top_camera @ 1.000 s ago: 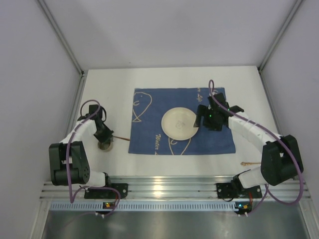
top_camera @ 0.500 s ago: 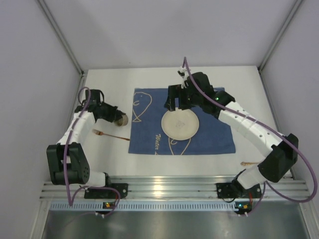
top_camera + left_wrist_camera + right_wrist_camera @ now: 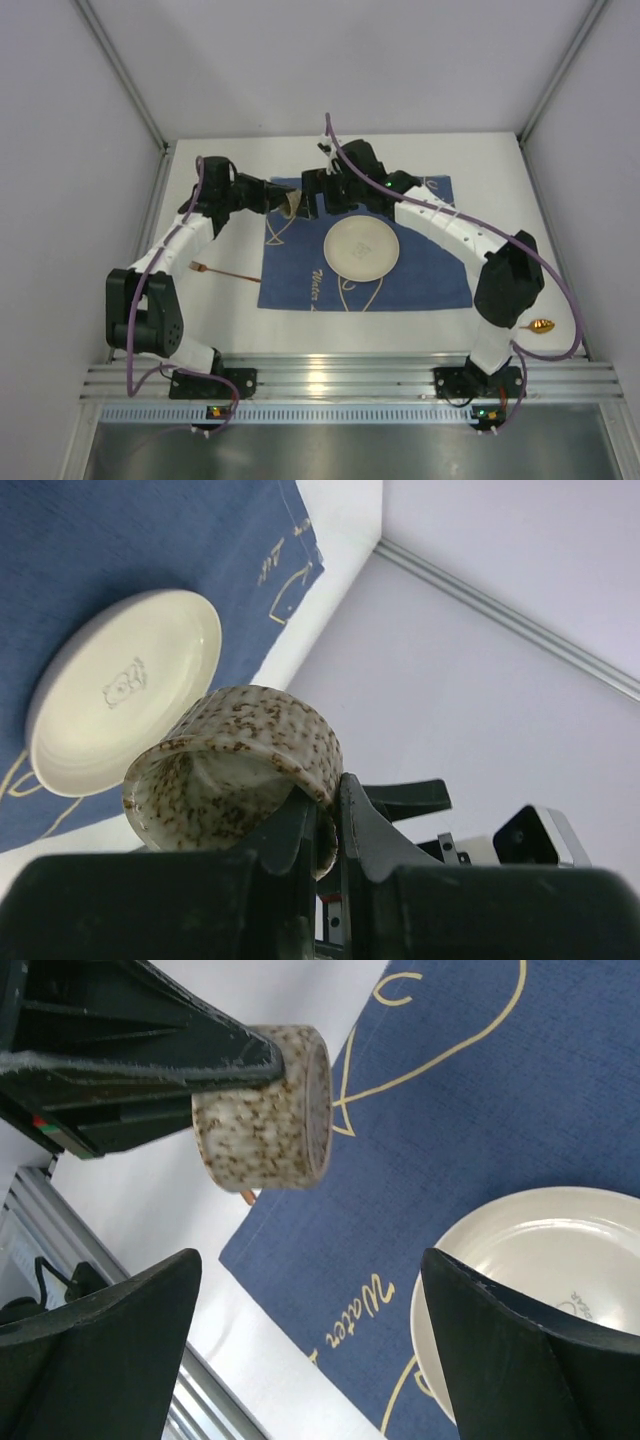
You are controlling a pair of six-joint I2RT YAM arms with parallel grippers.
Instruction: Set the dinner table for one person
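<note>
- Pale grey walls [image 3: 90,120] close in a plain white tabletop [image 3: 500,170], which fills the floor of the booth and carries everything else.
- A blue placemat [image 3: 430,270] lies at its middle with a white plate [image 3: 361,248] on it. A fork [image 3: 222,270] lies just left of the mat and a spoon [image 3: 540,326] lies well apart, by the near right edge.
- The left pincer [image 3: 325,815] is clamped on the wall of a speckled cup [image 3: 265,1110], one finger inside the rim and one outside. The cup hangs on its side in the air over the mat's far left corner.
- The right pincer [image 3: 310,1340] stands wide apart close beside the cup and holds nothing.
- Risk: the pinch on the rim is thin, so the cup could swivel or slip. If this is a hand-over, letting go before the other pincer closes would drop it, possibly onto the plate.
- Risk: the two pincers are close enough to knock together.
- Writing: "Water" in pale script on the mat, the rest hidden. The plate's centre mark is too small to read.
</note>
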